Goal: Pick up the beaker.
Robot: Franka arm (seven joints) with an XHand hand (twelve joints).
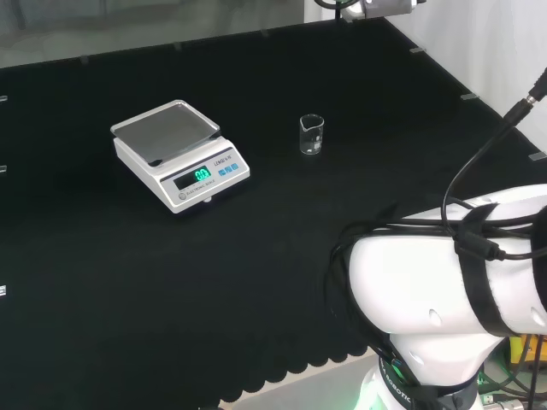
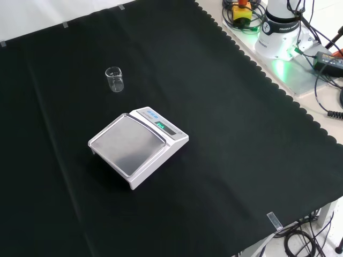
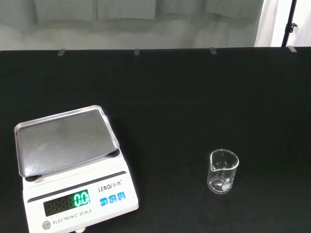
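A small clear glass beaker (image 1: 312, 134) stands upright and empty on the black cloth, to the right of the scale in the head view. In the front view the beaker (image 2: 114, 79) stands beyond the scale, toward the upper left. The wrist view looks at the beaker (image 3: 223, 171) from some distance, with bare cloth all around it. Nothing touches the beaker.
A white digital scale (image 1: 181, 154) with a steel pan and a lit green display sits left of the beaker in the head view, also the scale (image 2: 138, 145) and the scale (image 3: 70, 165). The arm's white link (image 1: 444, 282) fills the head view's lower right. Cables lie beside the arm's base (image 2: 281, 32).
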